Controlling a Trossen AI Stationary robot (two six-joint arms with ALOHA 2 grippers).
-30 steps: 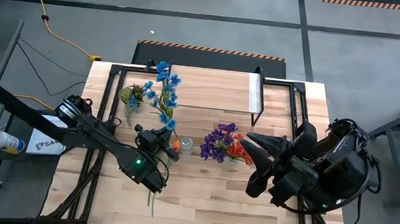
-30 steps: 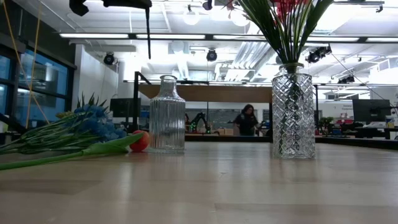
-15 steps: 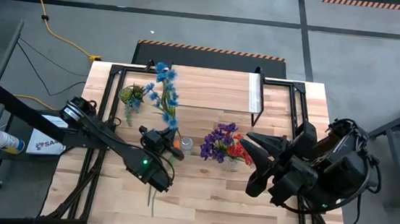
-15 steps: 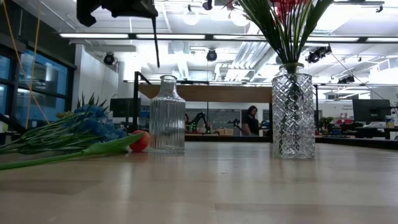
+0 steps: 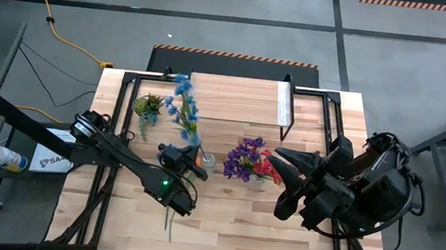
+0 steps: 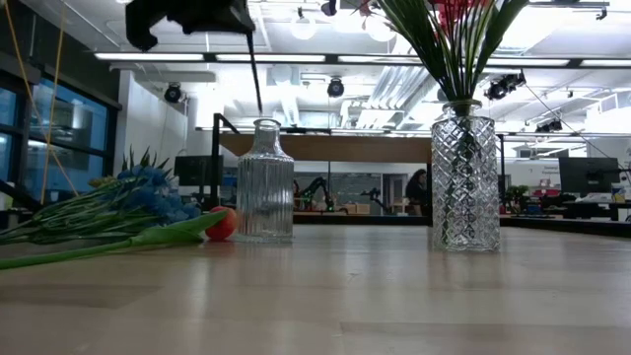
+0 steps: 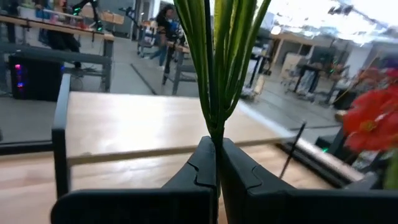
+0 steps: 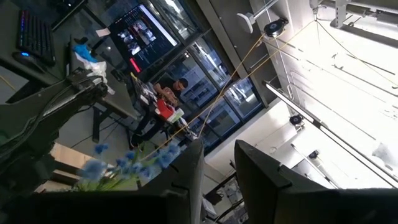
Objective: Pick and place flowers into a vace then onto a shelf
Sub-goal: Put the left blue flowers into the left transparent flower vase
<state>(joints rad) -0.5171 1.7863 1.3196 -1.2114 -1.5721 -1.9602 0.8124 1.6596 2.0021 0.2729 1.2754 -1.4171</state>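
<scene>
Left gripper [image 5: 190, 156]: hanging above the table centre, at about 9 o'clock from the ribbed vase, fingers [image 7: 205, 168] clenching the green stems of the blue flowers.
Blue flowers [image 5: 182, 97]: being held aloft, blooms reaching out toward 12 o'clock over the table; in the low view one thin stem [image 6: 255, 77] is dangling just above the ribbed vase's mouth (not yet inside it).
Ribbed vase [image 6: 264, 182]: standing upright and empty near the table centre, an orange bloom [image 6: 221, 224] lying against its base.
Flowers on the table [image 6: 118, 212]: lying flat, blue blooms and long green stems stretching away at 9 o'clock of the ribbed vase in the low view.
Red and purple flowers [image 5: 250, 161]: standing in the diamond-cut vase [image 6: 464, 177], at 3 o'clock of the ribbed vase.
Right gripper [image 5: 278, 164]: hovering just at 3 o'clock of the red and purple flowers, fingers [image 8: 186, 168] parted slightly and gripping nothing.
Shelf [image 5: 245, 100]: sitting at the table's 12 o'clock edge, bare.
Potted plant [image 5: 146, 104]: sitting at 10 o'clock on the table, beside the shelf.
Table [image 5: 222, 226]: plank top, carrying everything.
</scene>
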